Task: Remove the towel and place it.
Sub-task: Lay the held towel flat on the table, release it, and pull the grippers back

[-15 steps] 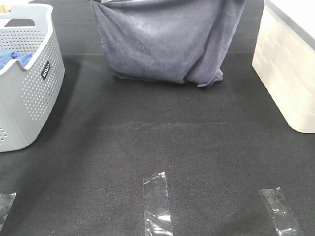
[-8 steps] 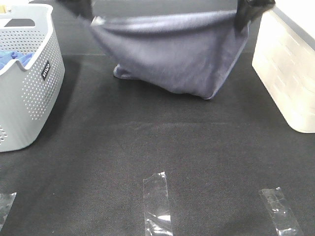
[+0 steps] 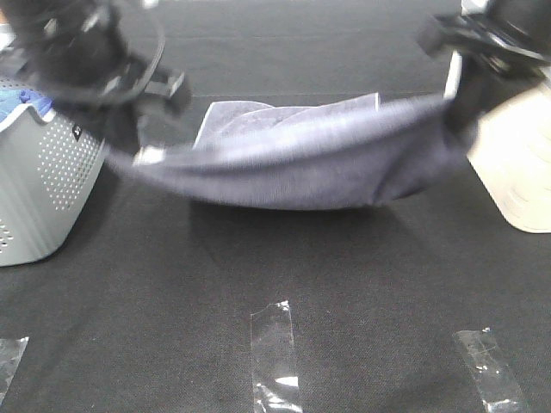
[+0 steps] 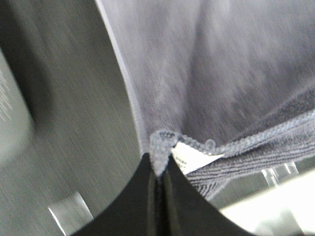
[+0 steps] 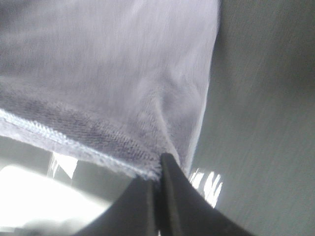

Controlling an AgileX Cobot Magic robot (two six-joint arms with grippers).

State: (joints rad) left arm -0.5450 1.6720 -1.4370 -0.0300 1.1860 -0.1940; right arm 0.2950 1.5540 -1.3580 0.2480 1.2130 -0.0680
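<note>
The slate-grey towel (image 3: 293, 163) hangs stretched between my two grippers, sagging in the middle above the black table, its far part lying on the table. My left gripper (image 3: 146, 151) is shut on the towel's left corner, beside the grey basket. The left wrist view shows the towel (image 4: 206, 78) with its hem and white label pinched in the shut left gripper (image 4: 160, 169). My right gripper (image 3: 452, 107) is shut on the right corner, in front of the white bin. In the right wrist view the towel (image 5: 108, 73) runs into the shut right gripper (image 5: 158, 164).
A grey perforated basket (image 3: 43, 181) with a bright blue cloth (image 3: 13, 101) inside stands at the left. A white bin (image 3: 516, 163) stands at the right. Clear tape strips (image 3: 275, 353) lie on the black table (image 3: 284, 267) near the front.
Both grippers have come forward and down into view, spreading apart. The towel has gone from hanging in a fold at the back to being stretched wide and low over the table.
</note>
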